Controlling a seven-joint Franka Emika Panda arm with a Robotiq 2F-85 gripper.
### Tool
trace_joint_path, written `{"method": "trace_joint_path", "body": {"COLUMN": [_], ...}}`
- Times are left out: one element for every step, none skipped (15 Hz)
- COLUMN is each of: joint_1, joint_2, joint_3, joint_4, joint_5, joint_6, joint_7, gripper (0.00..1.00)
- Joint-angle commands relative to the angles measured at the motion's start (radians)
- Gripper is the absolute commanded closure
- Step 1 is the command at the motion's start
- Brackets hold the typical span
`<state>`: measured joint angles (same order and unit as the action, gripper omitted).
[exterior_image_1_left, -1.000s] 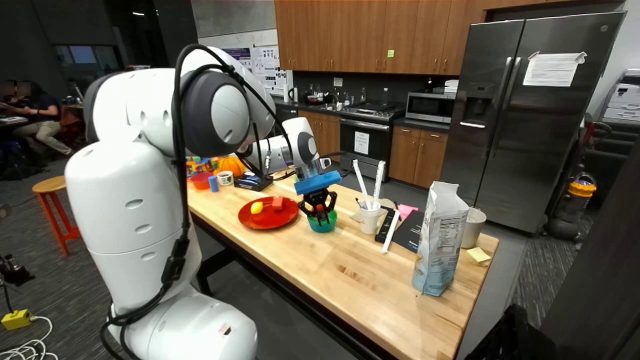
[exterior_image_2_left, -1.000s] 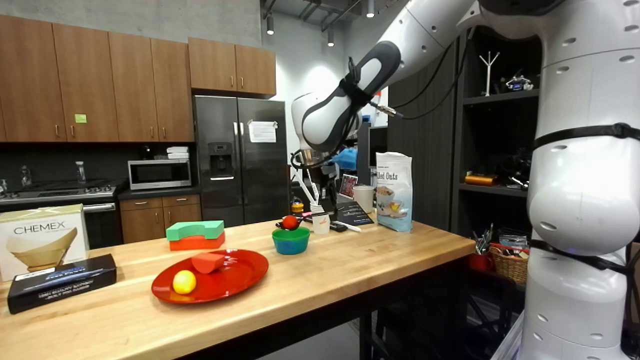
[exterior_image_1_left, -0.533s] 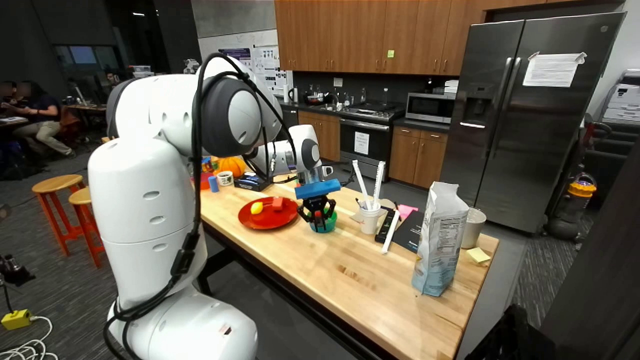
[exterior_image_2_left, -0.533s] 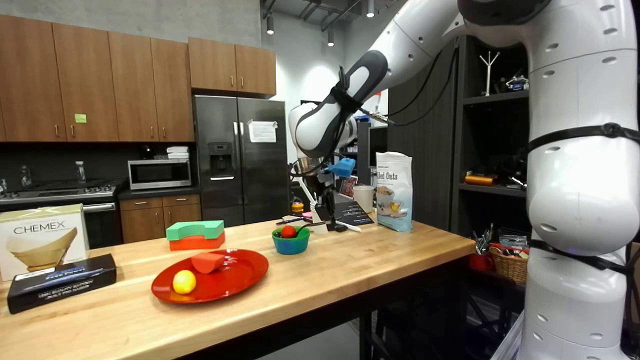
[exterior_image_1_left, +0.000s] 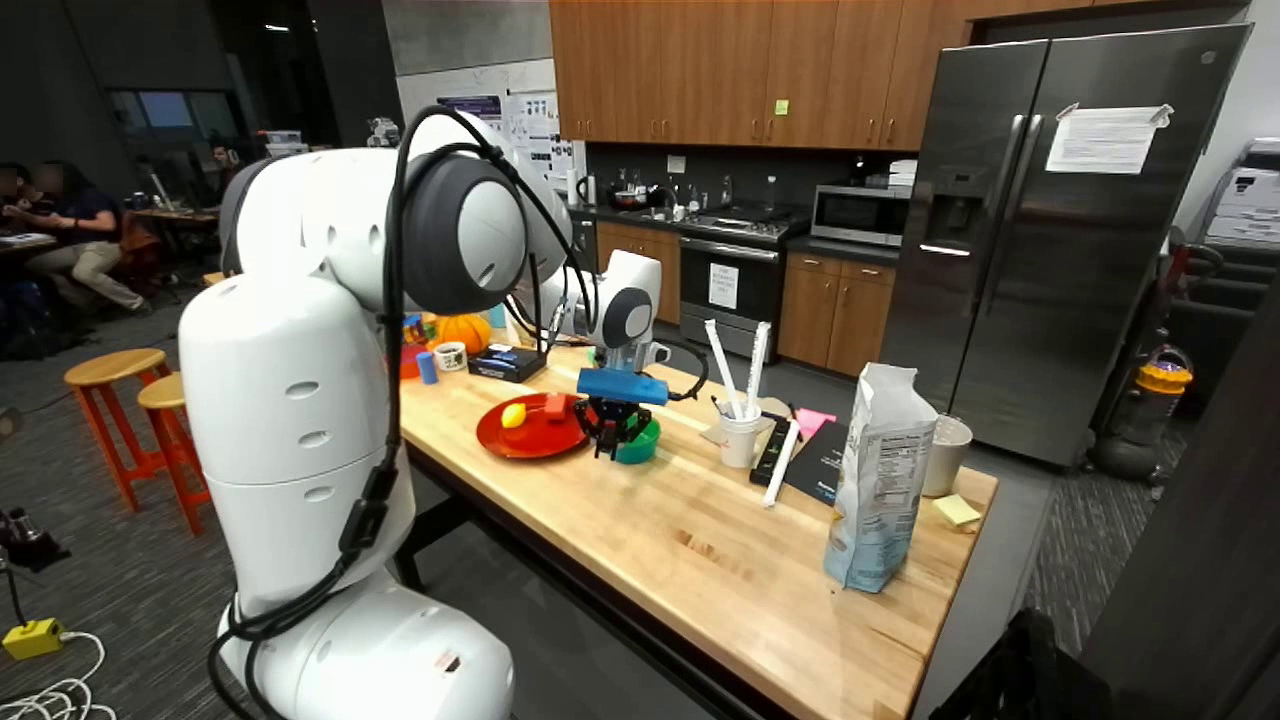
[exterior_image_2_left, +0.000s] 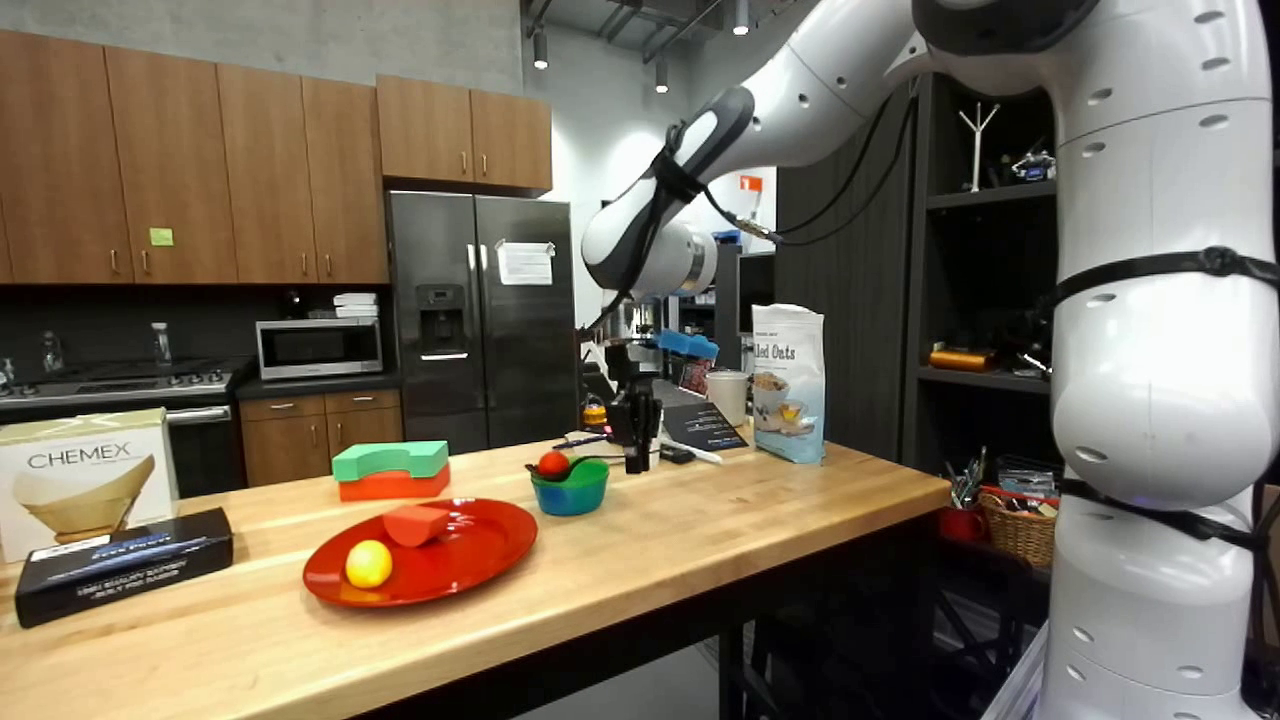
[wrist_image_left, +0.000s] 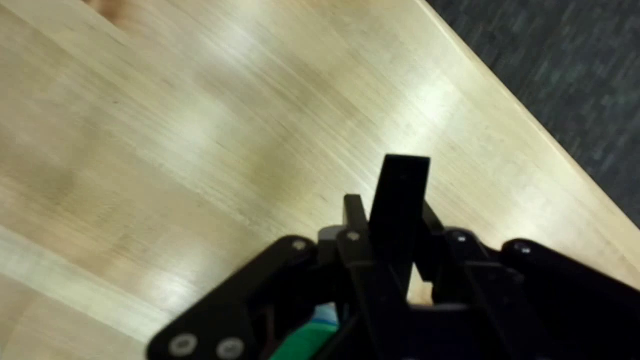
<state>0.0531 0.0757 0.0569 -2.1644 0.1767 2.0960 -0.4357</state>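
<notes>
Pinching a dark spoon (exterior_image_2_left: 574, 465) with the claw (exterior_image_2_left: 637, 459), just beside the green bowl (exterior_image_2_left: 571, 497).
Pressed nearly together on the spoon's handle; reaching across the green bowl, with a red ball (exterior_image_2_left: 553, 464) on the spoon's head, at the bowl's rim.

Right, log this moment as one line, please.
gripper: shut on black spoon | red ball: on spoon, at rim of green bowl | red plate: beside bowl, red block on it
</notes>
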Motion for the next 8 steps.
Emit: {"method": "trace_joint_path", "body": {"joint_1": [-0.033, -0.038, -0.043, -0.048, -0.053, -0.056, -0.059, -0.062], "joint_2": [-0.014, -0.012, -0.011, -0.011, -0.012, -0.014, -0.018, -0.021], "joint_3": [0.001, 0.002, 0.002, 0.002, 0.001, -0.001, -0.003, -0.006], "joint_4": [-0.030, -0.038, -0.048, -0.060, -0.073, -0.086, -0.099, -0.109], "joint_5": [0.227, 0.300, 0.376, 0.453, 0.530, 0.609, 0.687, 0.763], "joint_6": [0.048, 0.059, 0.070, 0.079, 0.088, 0.095, 0.100, 0.103], "joint_7": [-0.093, -0.121, -0.151, -0.182, -0.214, -0.250, -0.287, -0.326], "gripper": [0.94, 0.94, 0.94, 0.94, 0.94, 0.94, 0.94, 0.94]}}
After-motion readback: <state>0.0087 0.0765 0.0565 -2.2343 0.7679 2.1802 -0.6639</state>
